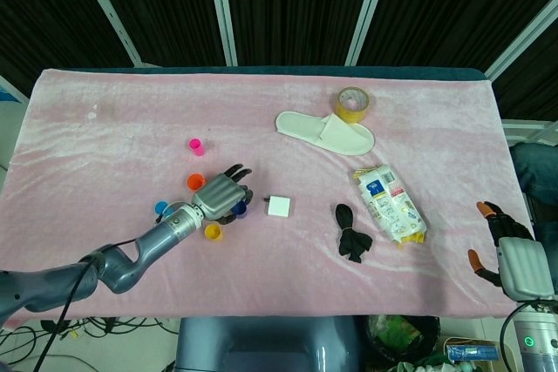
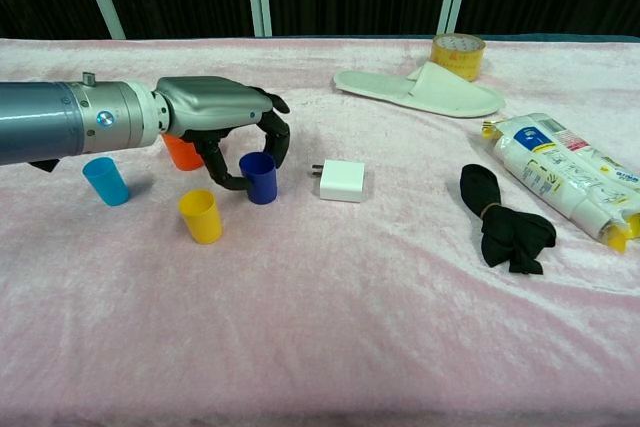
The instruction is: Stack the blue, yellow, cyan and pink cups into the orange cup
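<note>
The left hand (image 2: 222,117) covered the top of the orange cup (image 2: 182,152) in the chest view and hid the pink cup entirely. Its fingers touched the blue cup (image 2: 261,178). The right hand (image 1: 506,246) sat off the table's right edge, its grip unclear.

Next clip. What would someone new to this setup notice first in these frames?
First, the left hand reaching in from the left, fingers curled around the blue cup without clearly gripping it. Around it stand the orange cup, yellow cup and cyan cup; the pink cup sits farther back. Clutter fills the right: a white slipper, a tape roll and a snack packet.
</note>
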Available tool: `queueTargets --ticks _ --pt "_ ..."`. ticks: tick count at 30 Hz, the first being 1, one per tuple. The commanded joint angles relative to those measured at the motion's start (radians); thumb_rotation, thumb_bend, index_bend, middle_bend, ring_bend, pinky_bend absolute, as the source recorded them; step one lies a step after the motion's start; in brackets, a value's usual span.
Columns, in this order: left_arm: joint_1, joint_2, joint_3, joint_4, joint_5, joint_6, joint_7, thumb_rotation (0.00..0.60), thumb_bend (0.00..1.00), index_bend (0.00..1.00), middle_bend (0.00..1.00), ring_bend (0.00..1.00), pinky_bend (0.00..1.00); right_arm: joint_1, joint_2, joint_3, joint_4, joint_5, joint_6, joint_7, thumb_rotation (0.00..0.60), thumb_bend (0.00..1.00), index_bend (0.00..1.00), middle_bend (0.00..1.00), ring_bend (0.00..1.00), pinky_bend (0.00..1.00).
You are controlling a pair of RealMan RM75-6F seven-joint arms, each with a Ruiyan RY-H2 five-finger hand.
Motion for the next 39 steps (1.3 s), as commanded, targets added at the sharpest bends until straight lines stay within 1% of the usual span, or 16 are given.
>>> queueTargets --ticks 1,2,8,11,14,19,25,34,39 --pt "0.009 0.036 -0.012 -0.032 -0.001 0.026 -0.008 0.6 0.36 0.46 0.5 0.01 0.0 0.0 0.0 0.0 0.0 -0.001 0.0 0.0 0.6 0.29 0.14 0.1 0.17 0.24" --pt "0.016 0.06 -0.021 -0.051 -0.002 0.046 -0.01 0.6 0.36 0.46 0.5 0.01 0.0 0.0 0.001 -0.001 0.0 -0.001 0.0 0.0 0.6 0.29 0.14 0.1 0.17 0.24" --pt "0.044 0.145 -0.032 -0.114 -0.007 0.093 -0.017 0.6 0.36 0.46 0.49 0.01 0.0 0.0 0.0 -0.002 -0.001 -0.002 0.0 -0.001 0.6 0.29 0.14 0.1 0.17 0.24" --pt "0.079 0.205 -0.025 -0.126 -0.024 0.117 -0.024 0.6 0.36 0.46 0.48 0.01 0.0 0.0 -0.002 -0.004 -0.003 -0.007 0.001 -0.009 0.6 0.29 0.14 0.1 0.17 0.24" --pt "0.101 0.221 -0.02 -0.112 -0.023 0.136 -0.057 0.6 0.36 0.46 0.48 0.01 0.0 -0.001 -0.002 -0.005 -0.003 -0.006 0.001 -0.011 0.6 0.29 0.14 0.1 0.17 0.24" --pt "0.118 0.221 -0.01 -0.063 -0.011 0.138 -0.111 0.6 0.36 0.46 0.48 0.01 0.0 0.0 -0.002 -0.005 -0.003 -0.005 0.0 -0.014 0.6 0.29 0.14 0.1 0.17 0.24" --pt "0.118 0.201 0.003 -0.021 0.016 0.13 -0.152 0.6 0.35 0.46 0.48 0.01 0.0 0.0 -0.002 -0.004 -0.002 -0.004 0.0 -0.017 0.6 0.29 0.14 0.1 0.17 0.24" --pt "0.114 0.17 0.005 0.037 0.018 0.11 -0.176 0.6 0.35 0.46 0.47 0.01 0.0 0.0 -0.002 -0.003 -0.001 -0.002 -0.002 -0.015 0.6 0.29 0.14 0.1 0.17 0.24" --pt "0.105 0.15 0.011 0.066 0.026 0.092 -0.18 0.6 0.35 0.43 0.43 0.01 0.0 0.001 -0.001 -0.004 -0.002 0.0 -0.004 -0.014 0.6 0.29 0.14 0.1 0.17 0.24"
